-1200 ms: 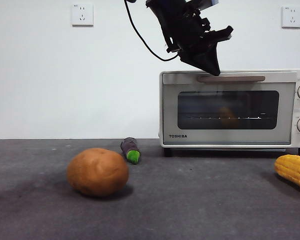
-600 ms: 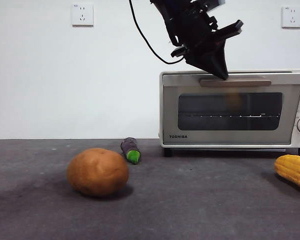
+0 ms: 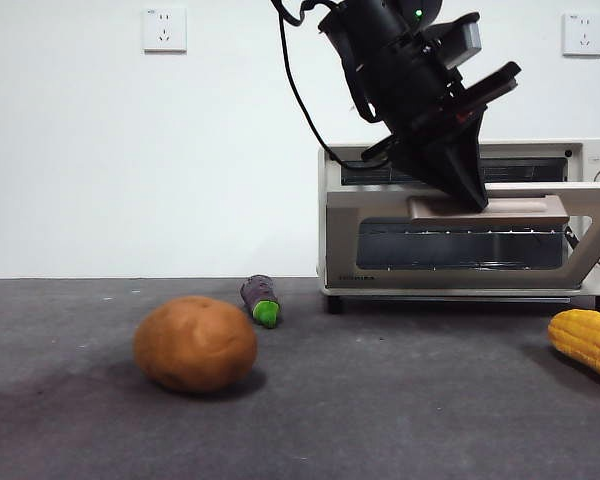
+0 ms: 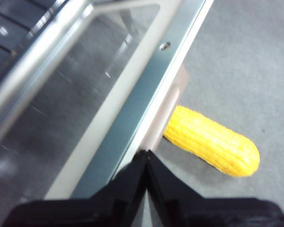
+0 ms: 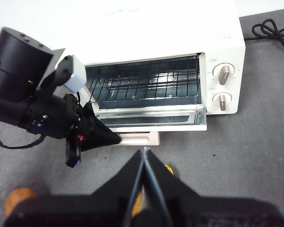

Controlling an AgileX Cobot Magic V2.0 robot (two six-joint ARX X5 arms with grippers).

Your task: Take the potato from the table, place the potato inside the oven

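Observation:
The potato (image 3: 195, 343) lies on the table (image 3: 380, 420) at the left, far from both grippers; the right wrist view shows a bit of the potato (image 5: 18, 198) too. The oven (image 3: 337, 200) stands at the back right, its glass door (image 3: 460, 245) swung partly down. My left gripper (image 3: 477, 203) is shut, with its tip resting on the beige door handle (image 3: 525, 210) and nothing between its jaws. Its own view shows the left gripper (image 4: 146, 155) at the door's edge. My right gripper (image 5: 144, 152) hangs shut high above the oven (image 5: 156, 28).
A yellow corn cob (image 3: 587, 341) lies on the table in front of the oven's right end, just below the lowered door. A small purple eggplant (image 3: 262, 300) rests between the potato and the oven. A wire rack (image 5: 146, 82) shows inside the oven.
The oven door has swung from closed to partly open. My left gripper has moved down and to the right with the handle.

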